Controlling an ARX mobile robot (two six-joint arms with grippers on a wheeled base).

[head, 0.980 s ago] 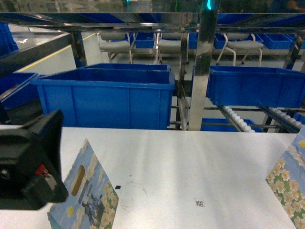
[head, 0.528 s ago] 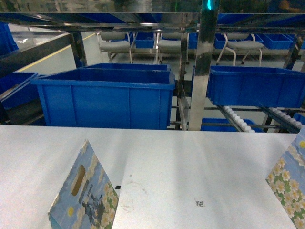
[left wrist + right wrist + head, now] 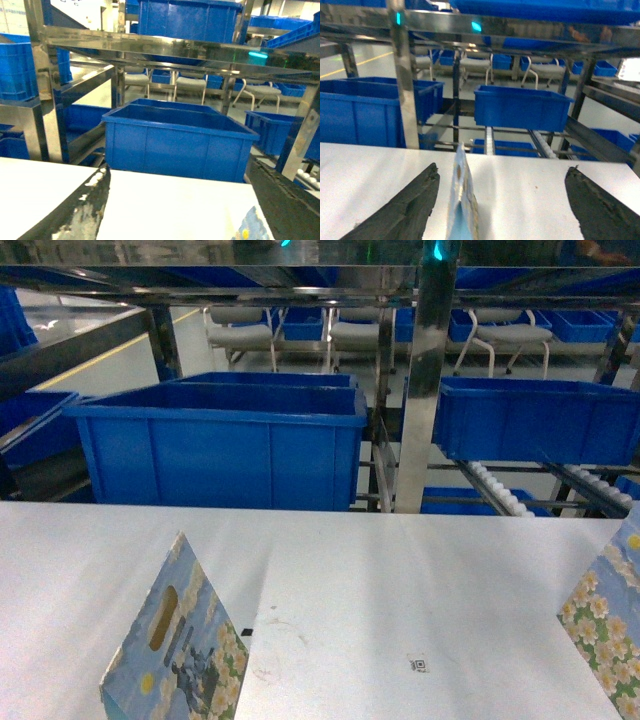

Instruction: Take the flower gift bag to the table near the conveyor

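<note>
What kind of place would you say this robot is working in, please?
Probably a warehouse or factory packing line: stainless-steel conveyor racking with white roller rails, blue plastic bins stacked on it, and a white table serving as a workstation.

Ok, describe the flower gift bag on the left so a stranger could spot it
Look at the white table before the steel conveyor racking. At its near left stands a flower gift bag; unlike the bag at the right edge, it shows an oval handle slot.
</note>
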